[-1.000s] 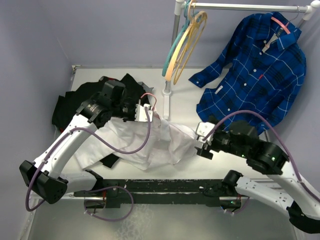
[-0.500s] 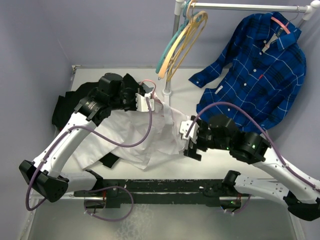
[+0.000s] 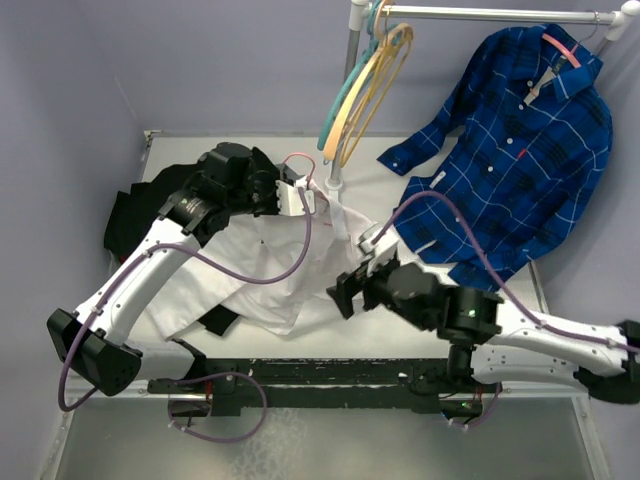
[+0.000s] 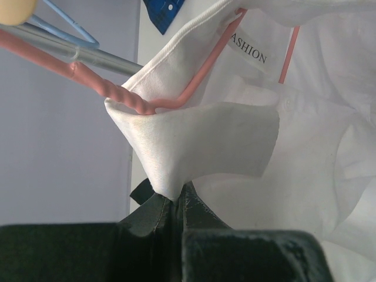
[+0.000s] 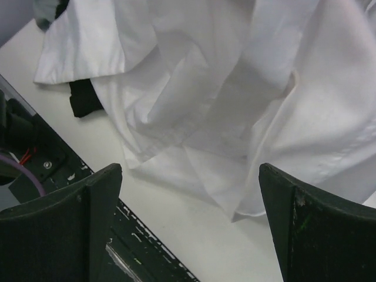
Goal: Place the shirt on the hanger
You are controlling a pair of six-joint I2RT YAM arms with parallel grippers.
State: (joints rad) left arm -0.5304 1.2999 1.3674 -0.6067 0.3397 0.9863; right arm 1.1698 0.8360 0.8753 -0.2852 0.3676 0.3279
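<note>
White shirt (image 3: 265, 275): lies crumpled on the table (image 3: 368, 192), spreading from the foot of the rack post (image 3: 336, 170) toward the near left, with its collar end lifted beside the post.
Pink hanger (image 4: 202, 73): threaded inside the collar, its twisted neck poking out of the fabric. Only the left wrist view shows this, along with a neck label reading "FASHION"; from above, just a thin pink loop appears left of the post.
Left gripper (image 3: 300, 198): just left of the post's foot, fingers pressed together on a fold of the collar.
Right gripper (image 3: 345, 295): in front of the post, toward the arm bases, fingers spread wide and holding nothing. Its wrist view looks down on the shirt's lower edge.
Blue plaid shirt (image 3: 520, 130): hangs to the right of the post.
Teal and tan hangers (image 3: 365, 85): hang at the post's top.
Black garment (image 3: 140, 205): well left of the post, partly under the white fabric.
</note>
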